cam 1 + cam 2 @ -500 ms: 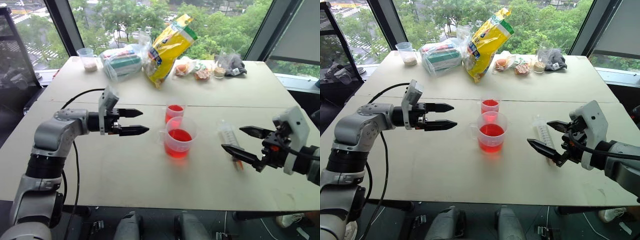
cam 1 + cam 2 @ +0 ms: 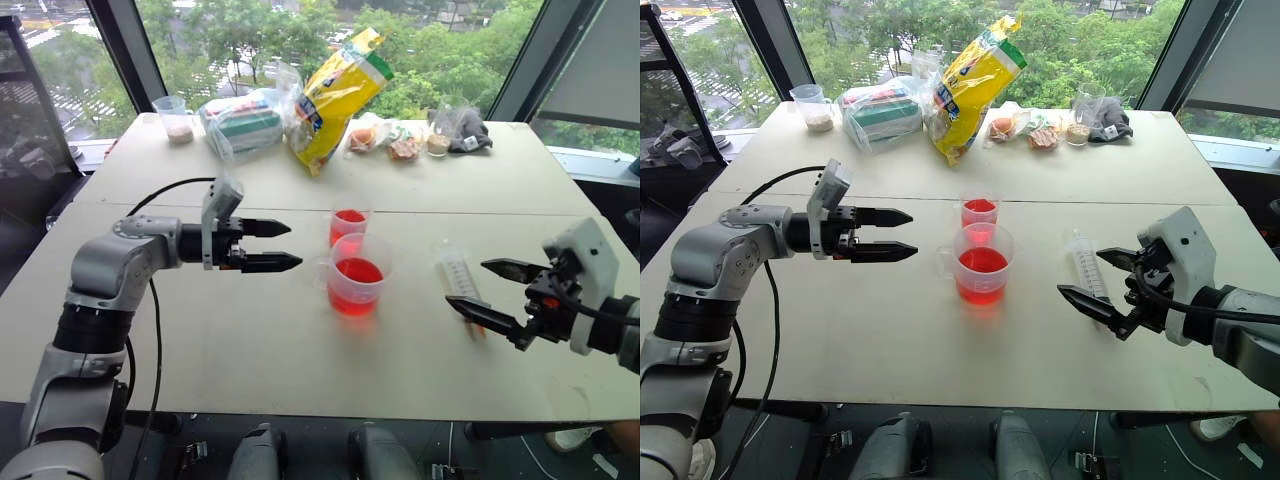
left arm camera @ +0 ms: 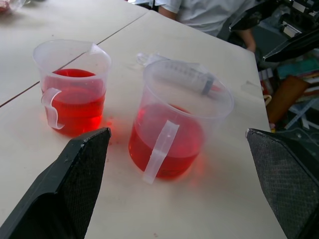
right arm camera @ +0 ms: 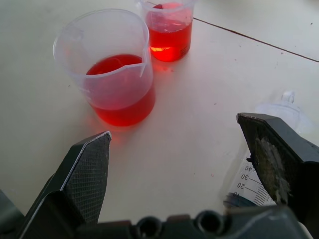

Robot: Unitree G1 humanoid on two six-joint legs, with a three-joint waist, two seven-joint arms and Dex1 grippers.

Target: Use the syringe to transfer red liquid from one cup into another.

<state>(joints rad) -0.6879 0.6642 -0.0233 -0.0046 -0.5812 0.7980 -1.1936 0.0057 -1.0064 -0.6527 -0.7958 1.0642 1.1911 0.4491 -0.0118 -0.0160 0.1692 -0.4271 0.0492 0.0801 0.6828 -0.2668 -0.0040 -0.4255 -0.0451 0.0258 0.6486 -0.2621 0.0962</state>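
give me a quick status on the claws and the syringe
Both claws open, empty: left claw, right claw. Syringe flat on table, right claw beside it, not gripping. Two red cups mid-table, nothing blocking.

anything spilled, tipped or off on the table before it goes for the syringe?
Nothing stands out. The wider cup and the narrower cup stand upright with red liquid inside, and no puddle shows on the table. The syringe lies flat by the open right gripper.
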